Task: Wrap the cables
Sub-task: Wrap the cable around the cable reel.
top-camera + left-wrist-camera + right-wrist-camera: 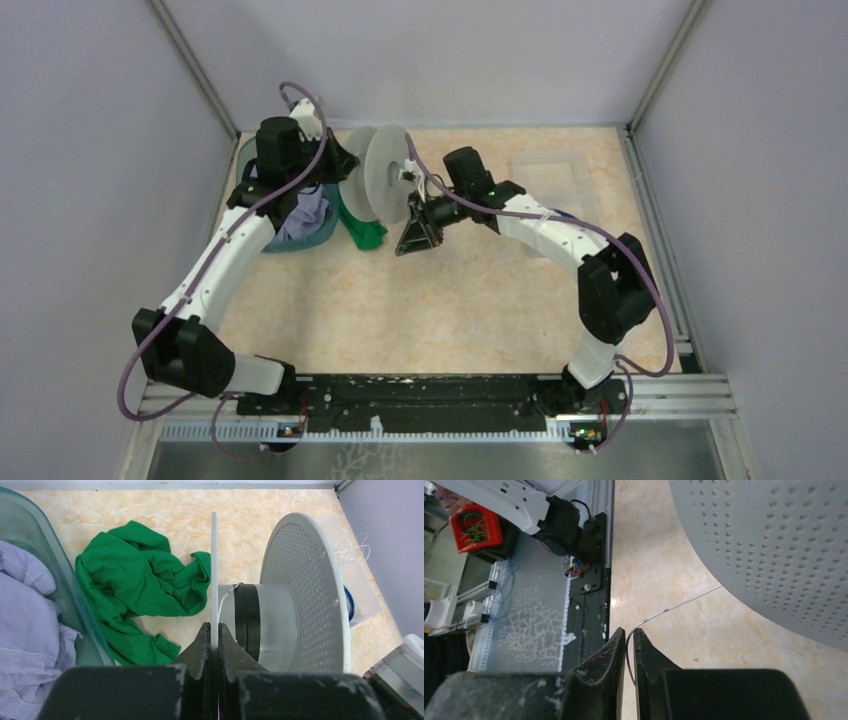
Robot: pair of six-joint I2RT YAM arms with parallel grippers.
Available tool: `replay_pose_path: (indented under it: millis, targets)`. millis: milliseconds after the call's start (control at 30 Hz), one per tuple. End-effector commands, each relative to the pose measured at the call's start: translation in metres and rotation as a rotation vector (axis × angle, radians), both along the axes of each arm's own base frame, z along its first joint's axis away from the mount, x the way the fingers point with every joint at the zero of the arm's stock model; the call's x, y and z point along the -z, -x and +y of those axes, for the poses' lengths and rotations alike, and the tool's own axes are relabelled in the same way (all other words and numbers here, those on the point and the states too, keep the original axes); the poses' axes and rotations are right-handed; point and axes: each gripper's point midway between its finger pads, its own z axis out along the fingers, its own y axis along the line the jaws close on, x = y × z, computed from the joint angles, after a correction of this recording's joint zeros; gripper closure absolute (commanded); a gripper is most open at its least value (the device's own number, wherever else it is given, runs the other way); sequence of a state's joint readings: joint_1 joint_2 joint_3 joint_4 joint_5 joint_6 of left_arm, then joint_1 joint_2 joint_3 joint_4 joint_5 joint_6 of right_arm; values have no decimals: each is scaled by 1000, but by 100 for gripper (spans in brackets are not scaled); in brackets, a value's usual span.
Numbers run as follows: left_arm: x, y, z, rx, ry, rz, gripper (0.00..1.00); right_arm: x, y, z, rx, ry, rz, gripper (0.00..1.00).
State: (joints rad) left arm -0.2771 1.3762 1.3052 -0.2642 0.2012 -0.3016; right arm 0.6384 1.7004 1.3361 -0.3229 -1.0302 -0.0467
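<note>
From above, the left arm reaches to the upper left of the frame, where the left gripper clamps the near disc of the pale-grey spool, which stands on edge. Just below the spool lies a green cloth, and left of that a clear bin holds a lavender cloth. The right gripper hangs just right of the spool's lower edge, and a clear tray sits in the upper right. In the left wrist view, the fingers are closed flat on the thin disc, which rises up the middle of the frame. The whitish cable comes off the hub beside a dark band. The perforated far disc blocks most of the tray. Loose whitish loops show above its rim at the upper right and the dark blue cable peeps out at its right edge. In the right wrist view, the jaws stand a narrow slit apart, wider than the wire. The whitish cable runs up out of that slit and rightward under the perforated disc filling the upper right. A red box sits in the upper left, beyond the table edge.
</note>
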Motion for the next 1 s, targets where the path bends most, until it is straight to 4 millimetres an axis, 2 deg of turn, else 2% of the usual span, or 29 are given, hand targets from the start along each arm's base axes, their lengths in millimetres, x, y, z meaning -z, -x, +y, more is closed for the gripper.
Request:
replay_pose_path:
  millis: [0,333,500,700,833,967]
  targets:
    - [-20,-13,-2,-20,-26,-120,100,-43,10,14,-74,-99,25,88]
    - [-13,-11,-12,12,-99,-158,100,-77,11,21,-89,-170,70,86]
    - [-9,-6,-22,42,-158,-181,100,-98,3,26,-68,-194,54,86]
    - [0,3,-34,88,-222,-195,100,-127,-26,24,54,-208,3,88]
    - [4,10,-42,140,-239,-204,100,-140,-56,11,156,-227,10,90]
    - [7,19,-55,214,-272,-228,100,-146,-84,-4,245,-236,24,90]
